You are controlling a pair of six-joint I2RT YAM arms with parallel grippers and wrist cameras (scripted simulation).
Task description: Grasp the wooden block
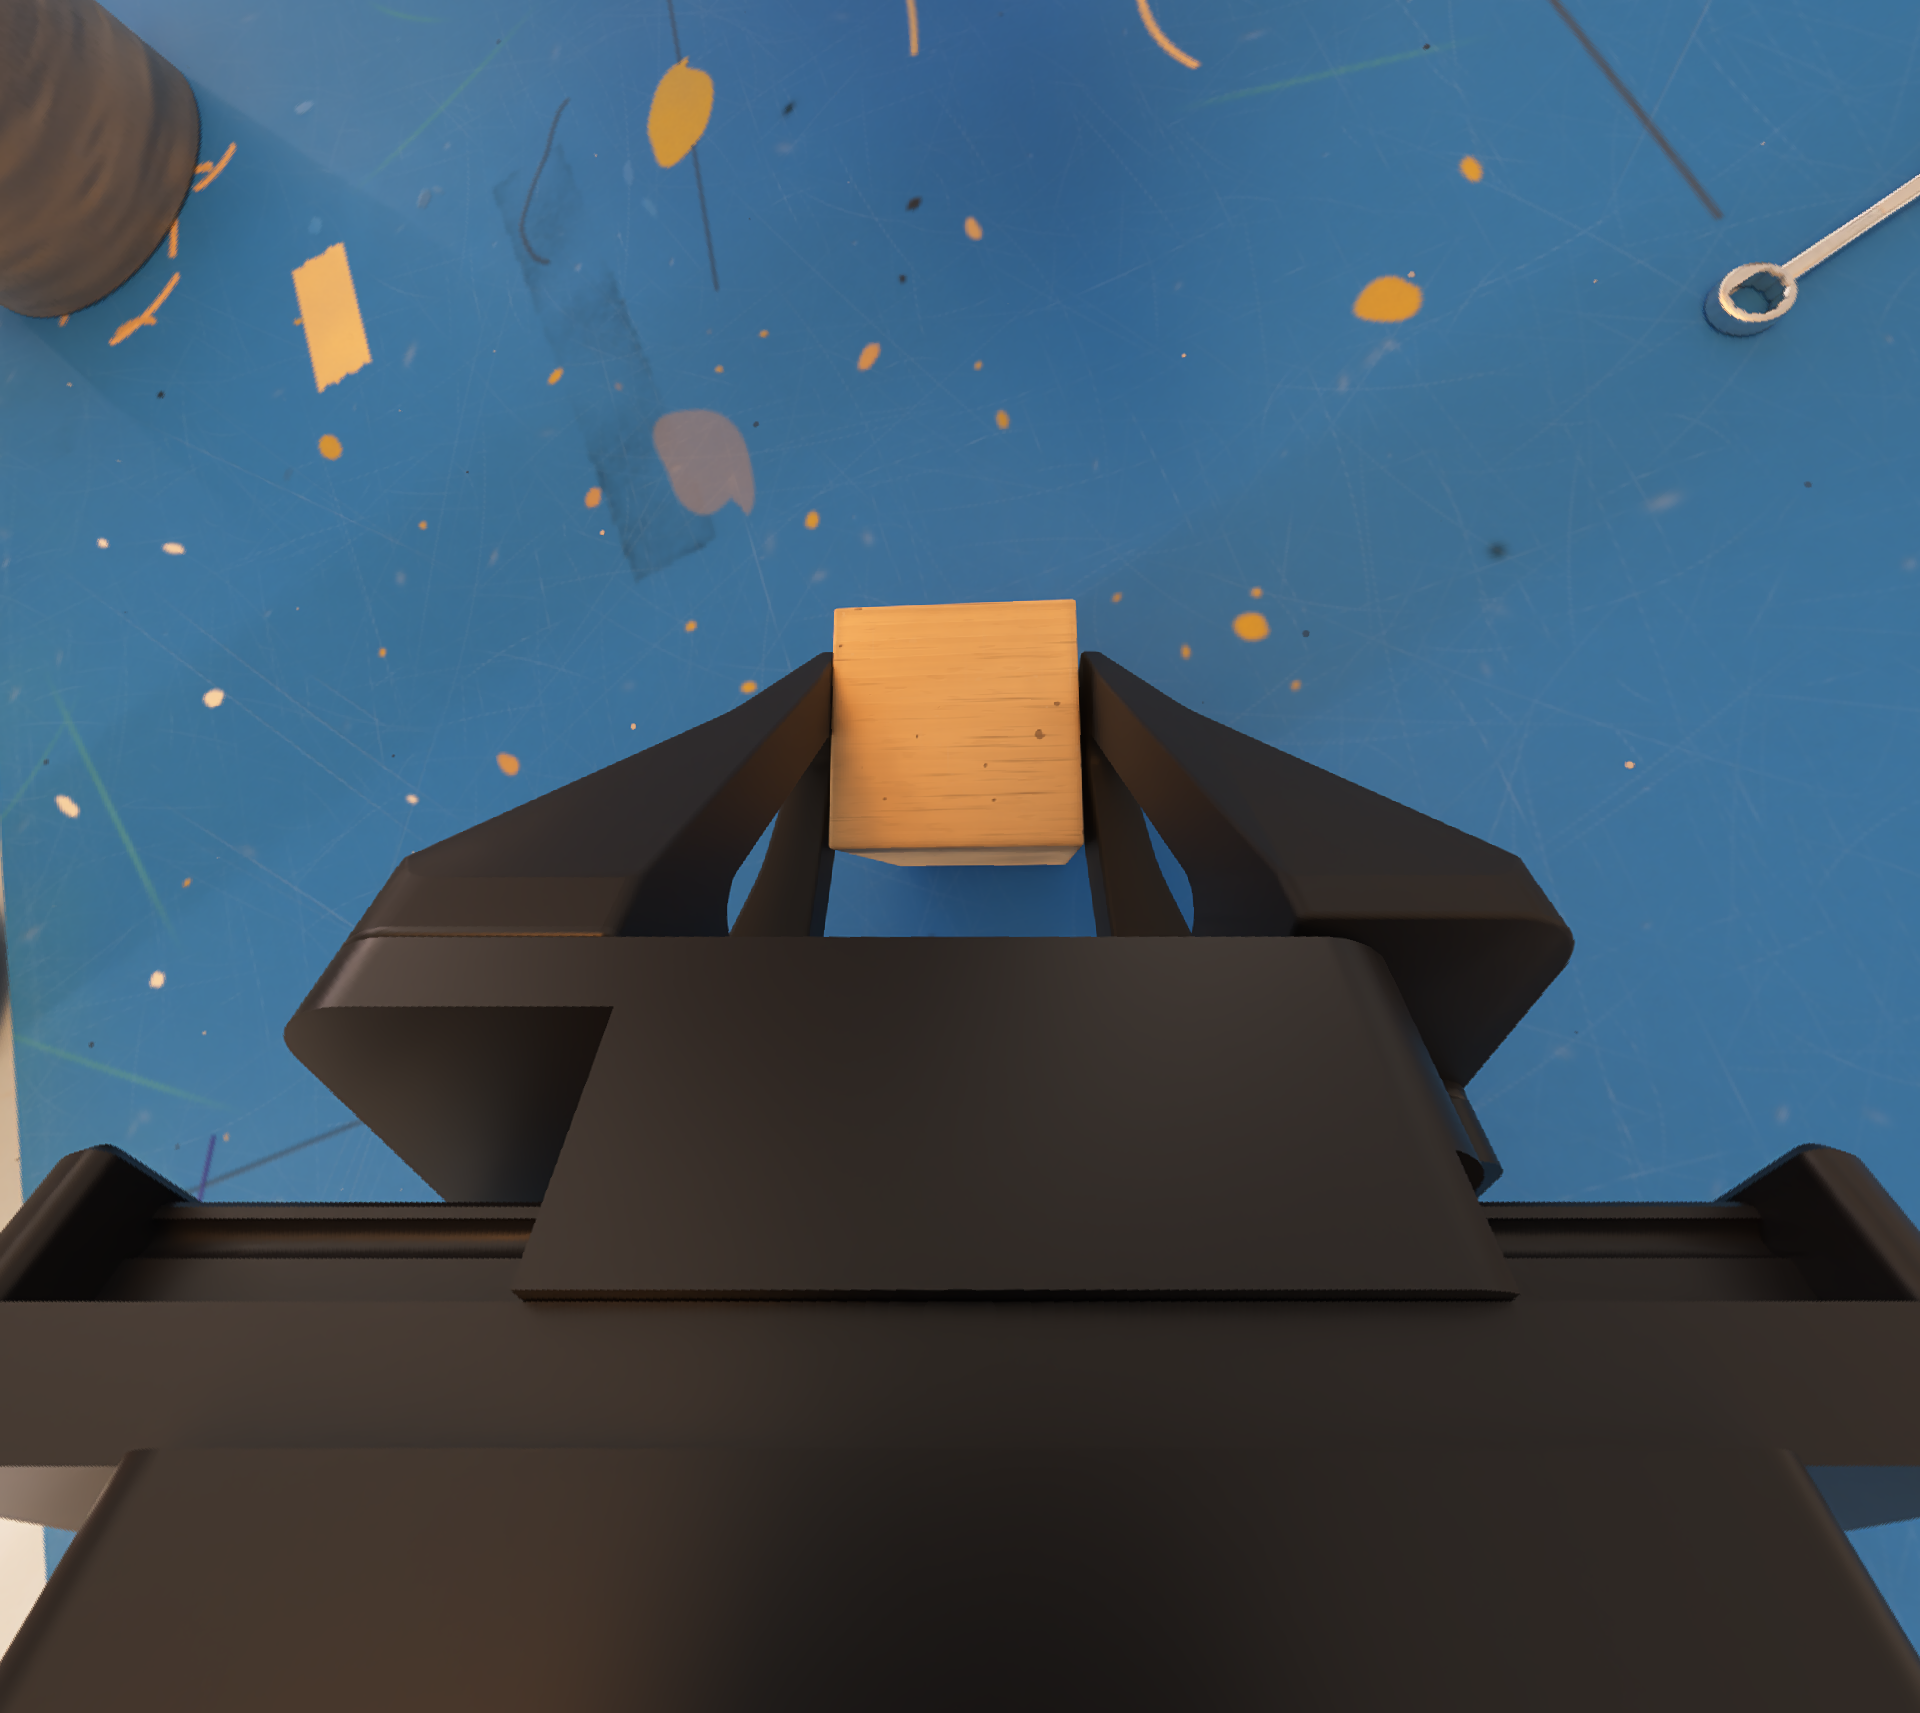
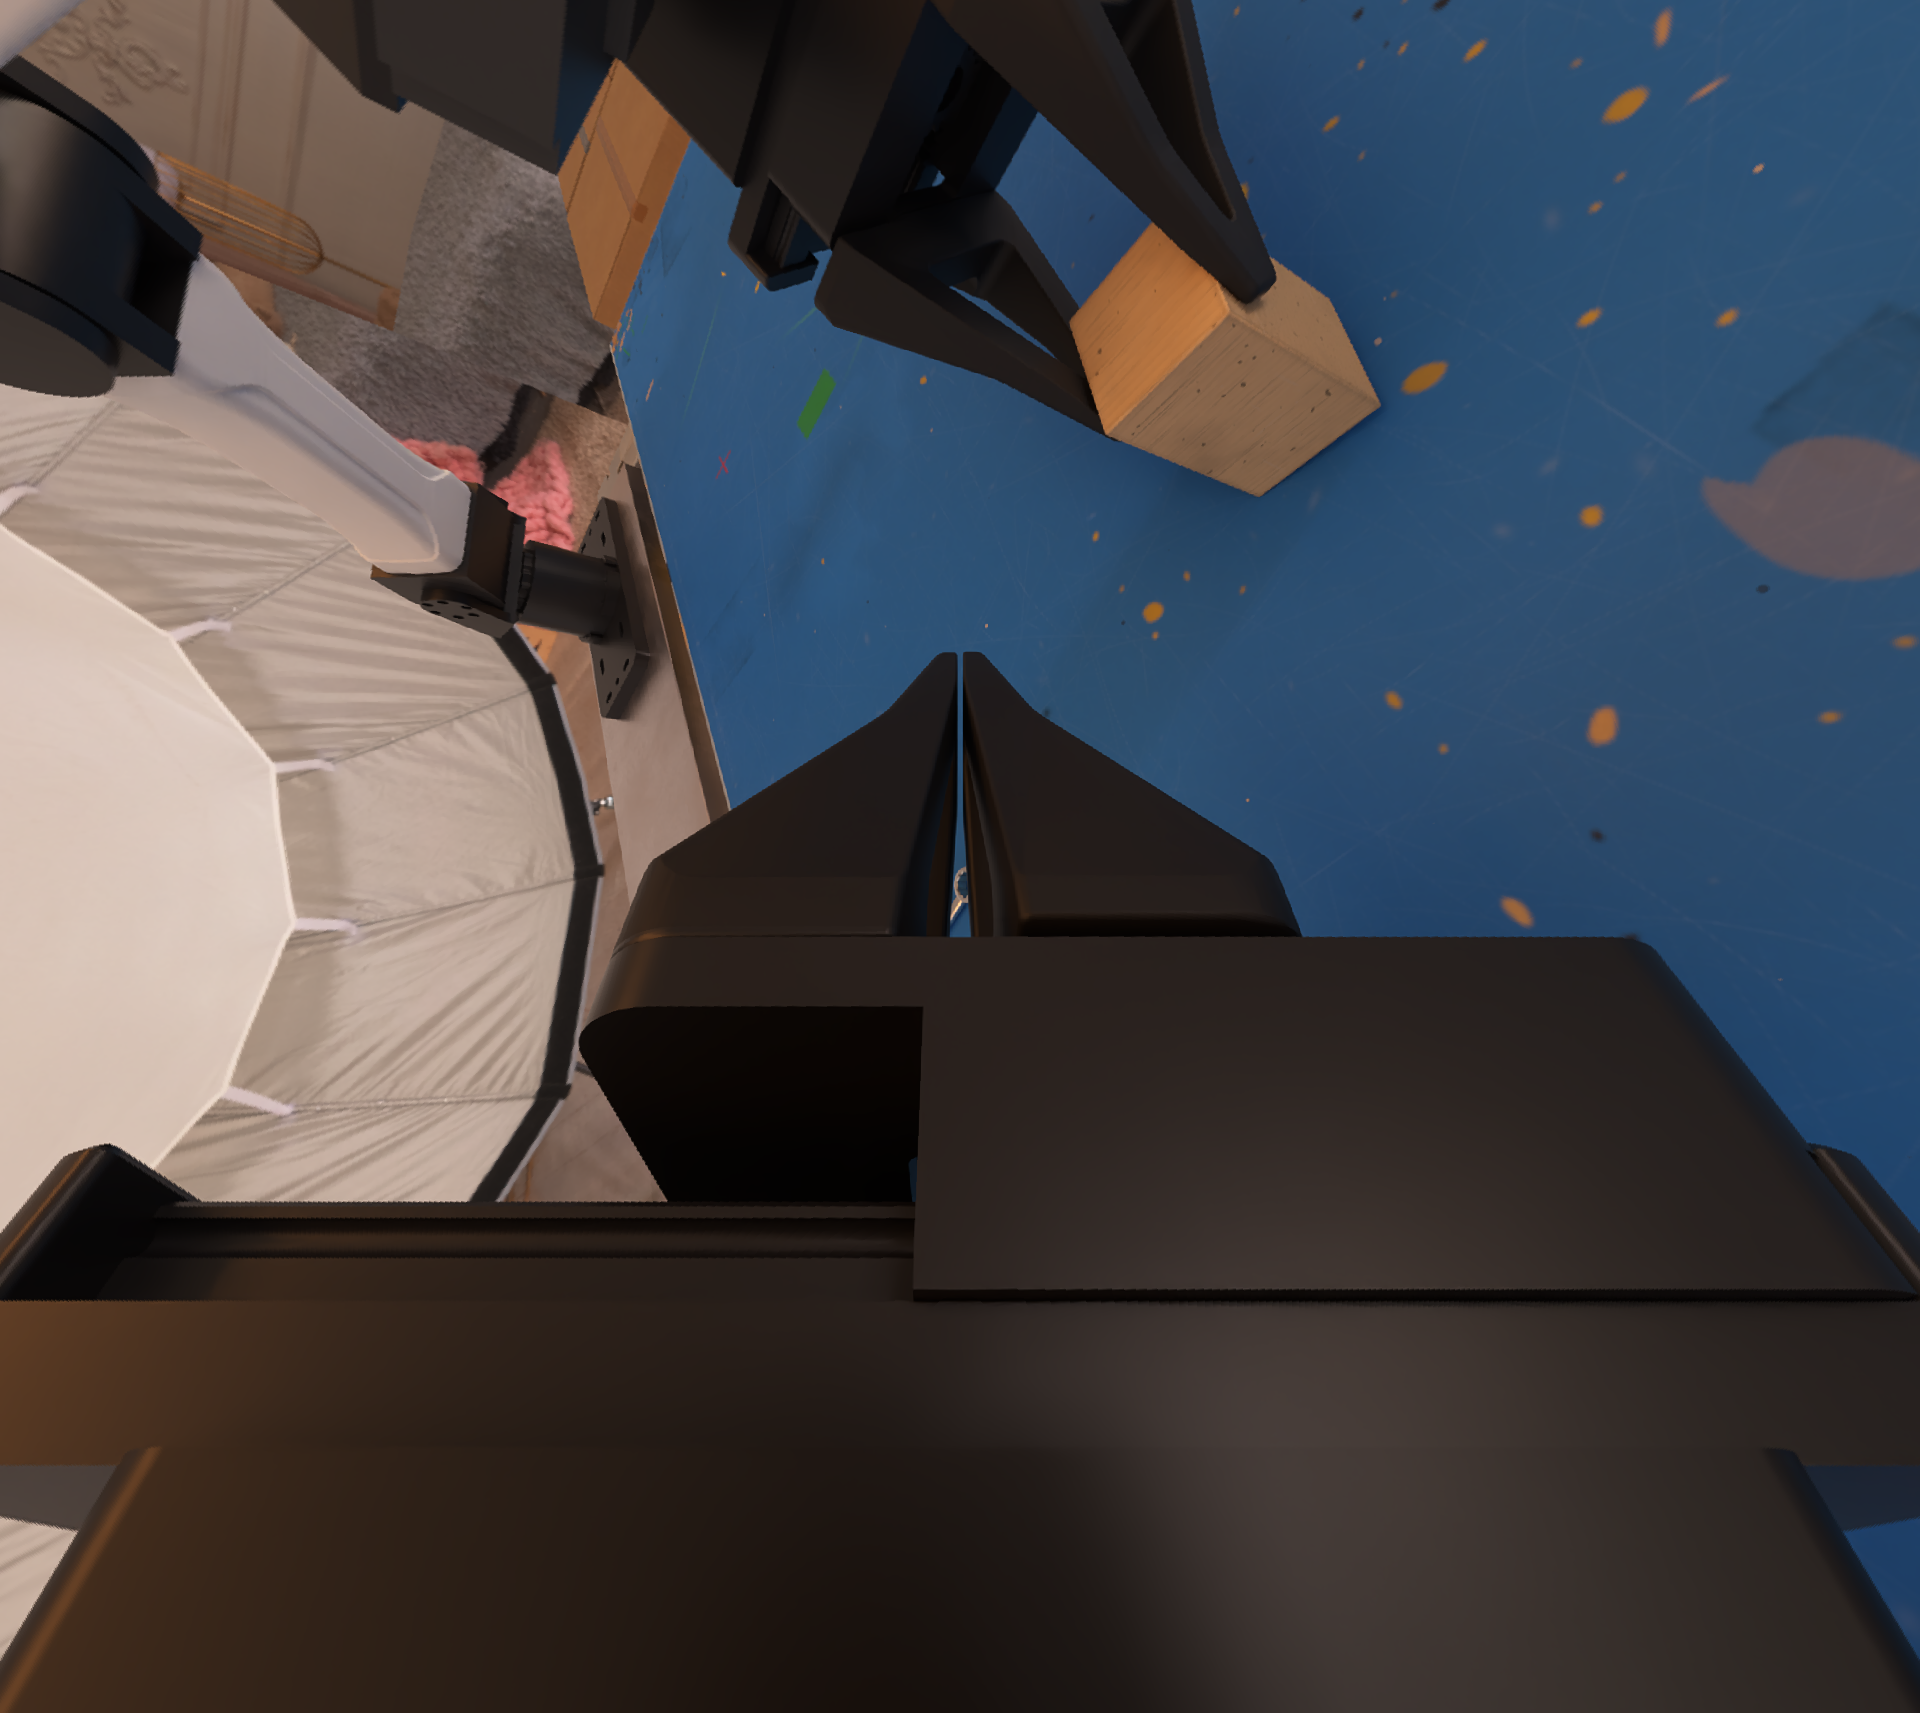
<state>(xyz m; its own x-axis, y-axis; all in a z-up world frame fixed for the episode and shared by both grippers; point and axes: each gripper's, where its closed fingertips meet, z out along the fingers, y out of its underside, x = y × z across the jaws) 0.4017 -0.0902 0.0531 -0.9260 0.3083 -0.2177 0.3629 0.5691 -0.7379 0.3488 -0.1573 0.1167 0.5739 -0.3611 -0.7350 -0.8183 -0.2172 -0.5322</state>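
Note:
The wooden block (image 1: 956, 728) is a light, cube-like piece of wood. It sits between the two black fingers of my left gripper (image 1: 956, 661), which press on its left and right sides. In the right wrist view the same block (image 2: 1247, 396) shows at the upper right, held by the left gripper (image 2: 1174, 349), with its lower edge at or just above the blue mat. I cannot tell which. My right gripper (image 2: 961, 661) is shut and empty, with its fingertips together. It is apart from the block, over the mat.
The blue mat (image 1: 1351, 468) is speckled with orange marks. A metal wrench (image 1: 1756, 297) lies at the far right and a dark cylinder (image 1: 83, 146) stands at the far left. The table's edge (image 2: 675, 624) and a white fabric dome (image 2: 208, 832) lie left of my right gripper.

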